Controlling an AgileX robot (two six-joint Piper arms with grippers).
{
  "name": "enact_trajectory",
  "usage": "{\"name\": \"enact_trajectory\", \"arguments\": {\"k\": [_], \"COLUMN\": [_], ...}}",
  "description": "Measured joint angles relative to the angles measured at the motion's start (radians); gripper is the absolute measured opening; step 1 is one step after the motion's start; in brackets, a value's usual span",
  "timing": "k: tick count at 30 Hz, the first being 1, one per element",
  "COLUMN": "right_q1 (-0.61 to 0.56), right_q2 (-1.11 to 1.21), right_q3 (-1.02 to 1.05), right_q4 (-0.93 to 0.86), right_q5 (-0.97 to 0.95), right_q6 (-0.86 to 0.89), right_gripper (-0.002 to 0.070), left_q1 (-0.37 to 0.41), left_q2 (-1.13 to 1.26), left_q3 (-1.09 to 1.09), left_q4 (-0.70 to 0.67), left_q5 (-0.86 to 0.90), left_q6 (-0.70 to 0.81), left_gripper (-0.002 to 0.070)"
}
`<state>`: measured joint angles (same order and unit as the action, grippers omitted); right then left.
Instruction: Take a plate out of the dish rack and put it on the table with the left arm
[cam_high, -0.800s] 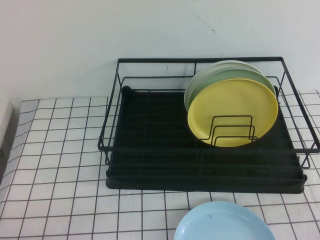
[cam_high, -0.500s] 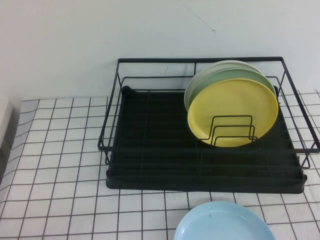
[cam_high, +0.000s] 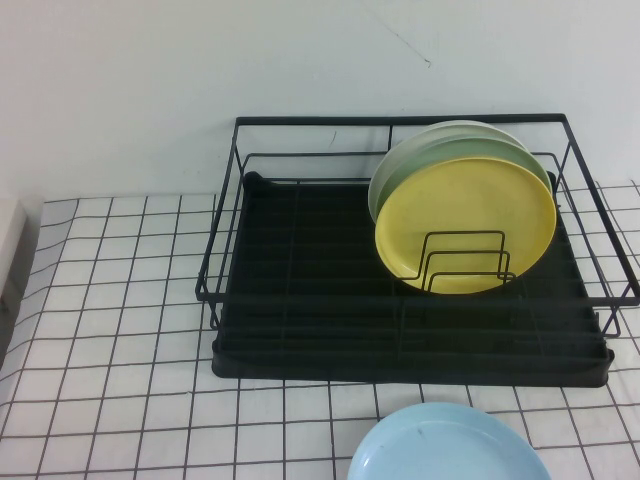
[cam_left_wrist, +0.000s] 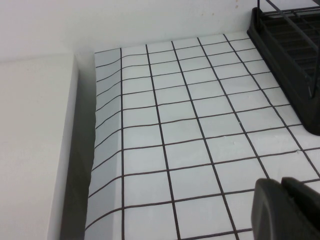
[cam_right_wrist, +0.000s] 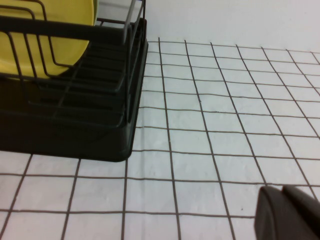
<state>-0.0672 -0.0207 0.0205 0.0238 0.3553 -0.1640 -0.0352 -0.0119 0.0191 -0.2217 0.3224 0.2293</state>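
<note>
Covering the whole work surface, the table (cam_high: 110, 330) wears a white cloth ruled with a thin black square grid, and it runs up to a plain white wall behind. Next in size, the dish rack (cam_high: 300, 300) stands toward the back and right of the table, a black wire frame on a black tray base. Three plates stand on edge in its right half, leaning back together against the rear wires. The plate (cam_high: 465, 215), plain yellow, is the front one, held behind the small wire dividers (cam_high: 465, 262) that rise in front of its lower part. Two pale green plates (cam_high: 440, 145) sit just behind it, touching or nearly so, with only their upper rims showing. A light blue plate (cam_high: 445, 450) lies flat on the table in front of the rack, cut off by the near edge of the high view. Neither arm shows in the high view. The left gripper (cam_left_wrist: 287, 207) appears only as a dark corner in its wrist view, above bare grid cloth with a corner of the rack's tray off to one side; whether its jaws are open or closed cannot be told. The right gripper (cam_right_wrist: 287, 212) likewise shows as a dark corner above the cloth, near the rack's corner, its jaw state not discernible.
</note>
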Motion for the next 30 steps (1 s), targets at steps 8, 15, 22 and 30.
{"name": "enact_trajectory", "arguments": {"k": [8,15,22,30], "right_q1": [0.0,0.0,0.0,0.0], "right_q2": [0.0,0.0,0.0,0.0], "right_q3": [0.0,0.0,0.0,0.0], "right_q4": [0.0,0.0,0.0,0.0], "right_q5": [0.0,0.0,0.0,0.0], "right_q6": [0.0,0.0,0.0,0.0], "right_gripper": [-0.0001,-0.0001,-0.0001,-0.0001], "left_q1": [0.0,0.0,0.0,0.0], "left_q2": [0.0,0.0,0.0,0.0], "left_q3": [0.002,0.002,0.002,0.002], "left_q4": [-0.291,-0.395,-0.39,-0.731], "left_q5": [-0.055,-0.092,-0.089,-0.162], "left_q6": [0.0,0.03,0.067,0.063], "left_gripper": [-0.0002,-0.0002,-0.0002,-0.0002]}}
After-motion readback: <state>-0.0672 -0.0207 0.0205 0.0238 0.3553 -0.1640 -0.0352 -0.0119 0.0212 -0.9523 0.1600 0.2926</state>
